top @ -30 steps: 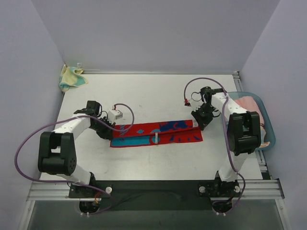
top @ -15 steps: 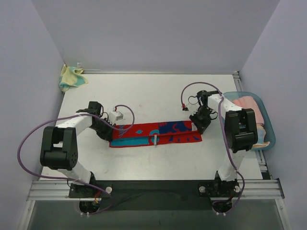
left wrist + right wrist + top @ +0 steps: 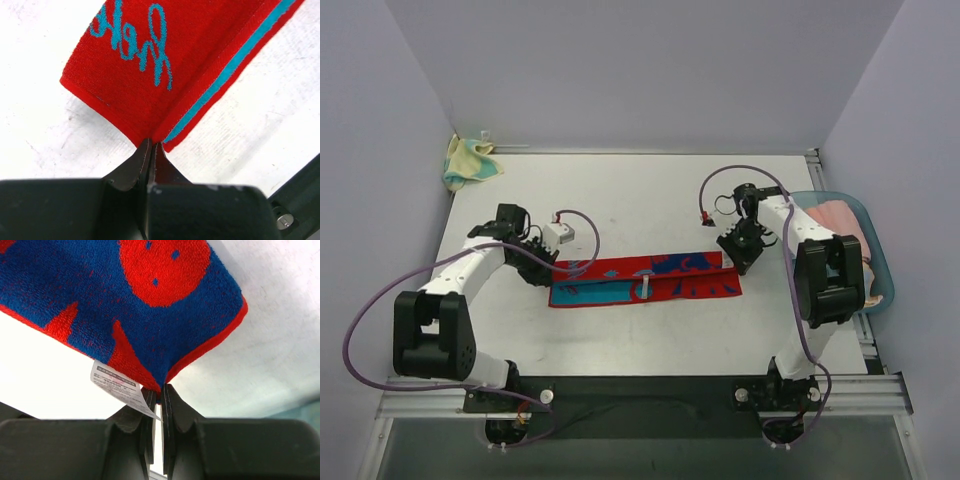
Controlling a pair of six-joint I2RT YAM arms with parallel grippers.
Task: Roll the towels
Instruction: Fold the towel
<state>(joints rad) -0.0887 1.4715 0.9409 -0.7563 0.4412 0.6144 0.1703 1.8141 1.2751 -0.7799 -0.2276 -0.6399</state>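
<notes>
Your left gripper (image 3: 556, 270) has its two black fingers pressed together on a corner of the red towel (image 3: 645, 280), a long strip of terry cloth with blue and teal figures. In the left wrist view the left gripper (image 3: 151, 147) shows no gap at its tips. The folded corner of the red towel (image 3: 150, 65) comes to a point right between them. Beyond those tips the cloth spreads away, with teal script on its face and a teal stripe along the fold on the fingers' right side.

Your right gripper (image 3: 730, 260) is likewise nearly closed, leaving only a thin slit. In the right wrist view the right gripper (image 3: 161, 389) pinches the opposite corner of the red towel (image 3: 125, 290). Here the cloth is blue with red shapes and a red hem. A small white printed care label (image 3: 117, 381) hangs from the hem and touches the tip of the finger on the left of that view.

From above, the towel lies as a narrow strip on the white table (image 3: 640, 195) and runs straight from one pair of fingertips to the other.

The pale yellow towel (image 3: 468, 163), a soft cloth with teal-green patches, sits crumpled at the far corner of the table, well beyond your left fingers. A light blue plastic tray (image 3: 883, 262) holding a pink cloth (image 3: 835, 215) stands well outboard of your right fingers.
</notes>
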